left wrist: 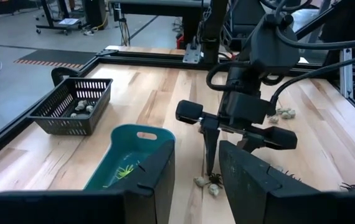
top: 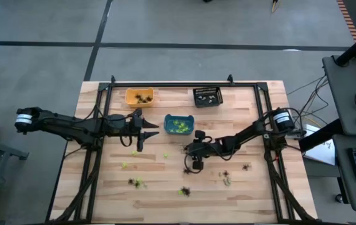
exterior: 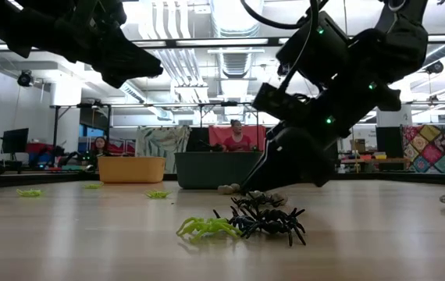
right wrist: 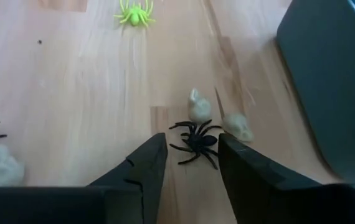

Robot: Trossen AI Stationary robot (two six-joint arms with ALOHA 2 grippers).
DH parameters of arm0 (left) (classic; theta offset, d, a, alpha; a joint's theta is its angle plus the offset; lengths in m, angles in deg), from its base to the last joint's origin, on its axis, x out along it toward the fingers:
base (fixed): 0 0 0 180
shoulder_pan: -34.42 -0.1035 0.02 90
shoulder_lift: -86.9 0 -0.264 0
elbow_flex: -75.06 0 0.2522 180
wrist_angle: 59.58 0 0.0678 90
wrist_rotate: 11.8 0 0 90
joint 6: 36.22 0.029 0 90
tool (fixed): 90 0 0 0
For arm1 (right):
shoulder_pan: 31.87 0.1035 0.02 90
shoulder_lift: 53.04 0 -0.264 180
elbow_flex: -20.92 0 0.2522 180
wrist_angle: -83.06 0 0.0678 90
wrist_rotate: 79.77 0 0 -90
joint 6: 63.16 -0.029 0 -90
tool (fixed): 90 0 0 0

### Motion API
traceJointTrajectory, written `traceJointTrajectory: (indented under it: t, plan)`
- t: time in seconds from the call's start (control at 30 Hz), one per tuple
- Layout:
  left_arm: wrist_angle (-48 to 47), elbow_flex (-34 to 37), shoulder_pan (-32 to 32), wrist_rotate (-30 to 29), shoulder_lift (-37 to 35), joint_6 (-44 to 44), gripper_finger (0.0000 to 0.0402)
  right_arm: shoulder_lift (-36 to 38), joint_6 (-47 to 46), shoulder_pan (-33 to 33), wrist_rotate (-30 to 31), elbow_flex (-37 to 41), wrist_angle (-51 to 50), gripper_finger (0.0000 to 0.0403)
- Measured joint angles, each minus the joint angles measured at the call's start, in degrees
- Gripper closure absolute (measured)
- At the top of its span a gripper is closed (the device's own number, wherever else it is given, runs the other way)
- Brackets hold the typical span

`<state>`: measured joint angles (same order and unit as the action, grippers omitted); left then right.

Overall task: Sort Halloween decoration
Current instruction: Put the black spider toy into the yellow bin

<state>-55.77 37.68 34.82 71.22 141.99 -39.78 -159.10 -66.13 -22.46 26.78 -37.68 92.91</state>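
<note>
Straddling black spider (right wrist: 195, 142) — right gripper (right wrist: 191, 163), parted

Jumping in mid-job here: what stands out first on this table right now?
The right gripper hangs low near the table's middle, fingers open around a black spider with two pale trinkets beside it. Behind it sit three bins: orange, black and teal. Green and dark spiders dot the near half of the table, and the left gripper waits left of the teal bin.
</note>
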Motion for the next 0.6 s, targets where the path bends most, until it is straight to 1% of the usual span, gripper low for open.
traceJointTrajectory:
  t: [0.13, 0.37, 0.6]
  plan:
    - [0.0, 0.0, 0.0, 0.0, 0.0, 0.0, 0.0293, -0.4, -0.1, -0.2, -0.4, -0.1, 0.2, 0.0296]
    - [0.0, 0.0, 0.0, 0.0, 0.0, -0.3, 0.0293, -0.3, 0.8, -0.3, -0.5, 0.0, 0.0, 0.0385]
    - [0.0, 0.0, 0.0, 0.0, 0.0, -0.5, 0.0293, 1.4, 1.1, -0.3, -0.7, 0.2, -1.2, 0.0394]
